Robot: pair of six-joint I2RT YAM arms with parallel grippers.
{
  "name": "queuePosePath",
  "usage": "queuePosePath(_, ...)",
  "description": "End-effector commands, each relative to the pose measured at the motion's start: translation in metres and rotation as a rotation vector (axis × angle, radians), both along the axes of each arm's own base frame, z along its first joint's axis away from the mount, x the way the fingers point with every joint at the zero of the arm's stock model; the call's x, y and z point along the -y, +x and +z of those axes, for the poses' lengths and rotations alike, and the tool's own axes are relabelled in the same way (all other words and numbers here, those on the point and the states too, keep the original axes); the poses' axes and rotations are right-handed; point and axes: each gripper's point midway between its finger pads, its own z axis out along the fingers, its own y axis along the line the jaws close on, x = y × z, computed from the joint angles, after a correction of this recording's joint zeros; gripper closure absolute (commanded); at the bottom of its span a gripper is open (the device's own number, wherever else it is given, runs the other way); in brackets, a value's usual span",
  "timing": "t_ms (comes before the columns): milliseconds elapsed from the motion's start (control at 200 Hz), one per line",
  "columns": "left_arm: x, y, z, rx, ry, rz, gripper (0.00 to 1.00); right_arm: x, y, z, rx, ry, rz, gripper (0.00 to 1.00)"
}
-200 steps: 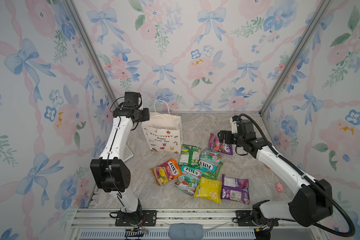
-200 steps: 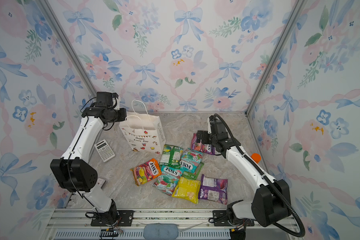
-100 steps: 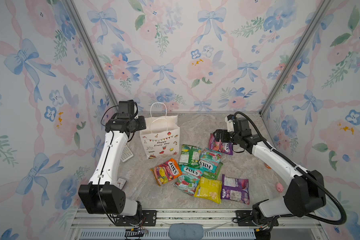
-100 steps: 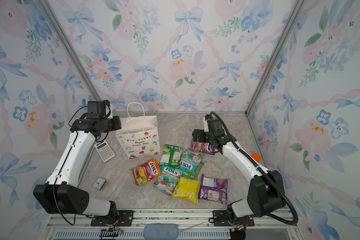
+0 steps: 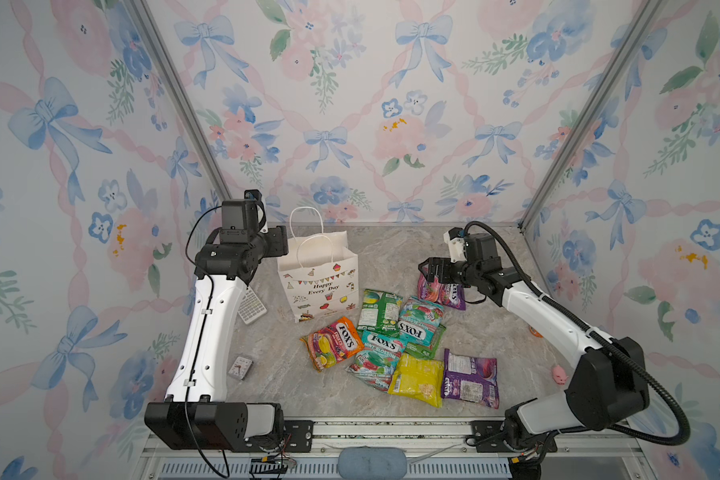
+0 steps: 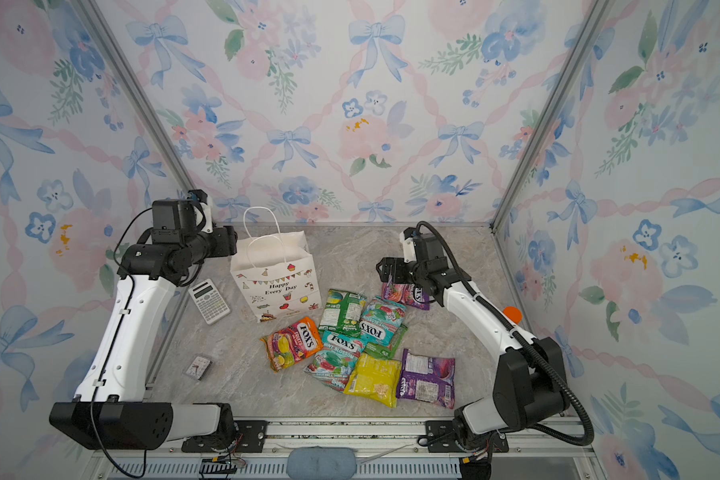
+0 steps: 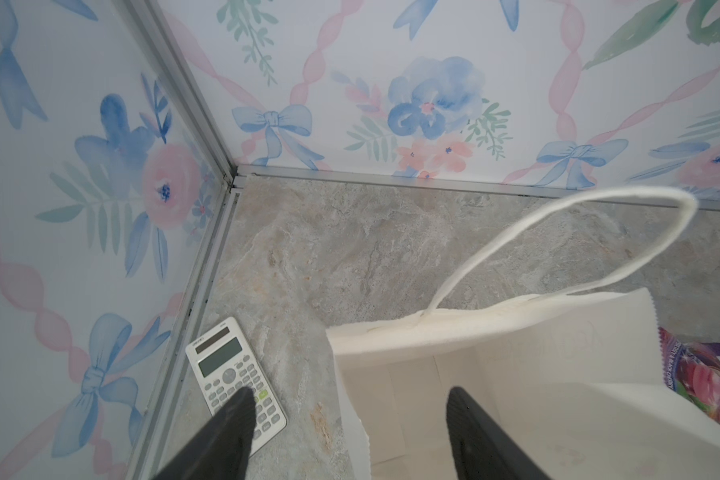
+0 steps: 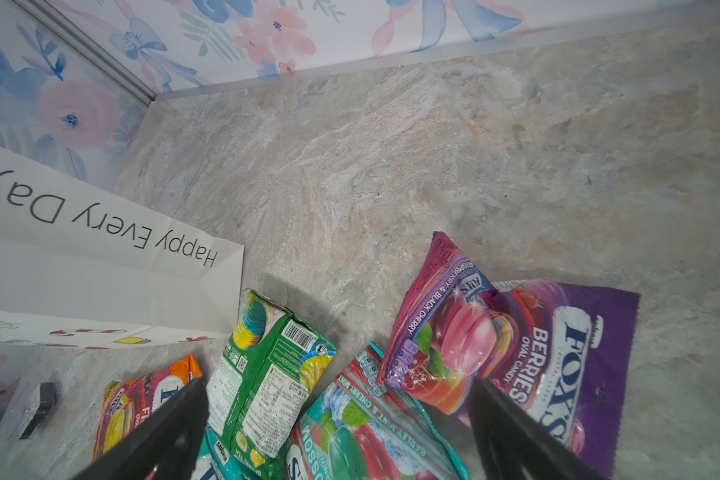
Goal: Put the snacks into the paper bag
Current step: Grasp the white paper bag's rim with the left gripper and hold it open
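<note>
Our left hand (image 7: 350, 395), fingers apart and empty, straddles the side edge of the upright paper bag (image 5: 323, 291). Our right hand (image 8: 337, 386), spread wide, hovers over the snacks (image 5: 395, 340) beside it, and bare bench (image 5: 391, 253) lies behind.

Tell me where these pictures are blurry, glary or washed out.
Both top views: evenly lit, sharp, soft shadows. Left wrist view: the paper bag washed out, left gripper's fingers soft. Right wrist view: small glints on the purple packet, right gripper's fingers blurred.
</note>
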Motion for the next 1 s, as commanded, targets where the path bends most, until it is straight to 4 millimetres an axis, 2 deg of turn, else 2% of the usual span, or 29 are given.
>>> queuePosePath(0, 0.014, 0.013, -0.009, -0.024, 0.061, -0.140, 0.28, -0.006, -0.005, 0.024, 0.040, 0.069, 0.022, 0.01)
queuePosePath(175, 0.024, 0.017, -0.029, -0.105, 0.100, -0.241, 0.31, -0.002, -0.008, 0.023, 0.026, 0.089, 0.014, 0.01)
queuePosePath(305, 0.013, 0.024, -0.036, -0.133, 0.157, -0.191, 0.32, -0.002, -0.008, 0.023, 0.020, 0.112, 0.014, 0.01)
queuePosePath(515, 0.016, 0.035, -0.042, -0.156, 0.229, -0.201, 0.32, -0.004, -0.006, 0.020, 0.007, 0.133, 0.016, 0.01)
queuePosePath(695, 0.018, 0.040, -0.060, -0.208, 0.284, -0.199, 0.33, -0.004, -0.006, 0.020, 0.002, 0.137, 0.015, 0.01)
queuePosePath(840, 0.016, 0.045, -0.062, -0.218, 0.307, -0.200, 0.33, -0.004, -0.003, 0.021, 0.005, 0.143, 0.015, 0.01)
queuePosePath(995, 0.024, 0.049, -0.062, -0.212, 0.290, -0.241, 0.34, -0.007, -0.001, 0.022, 0.006, 0.150, 0.025, 0.01)
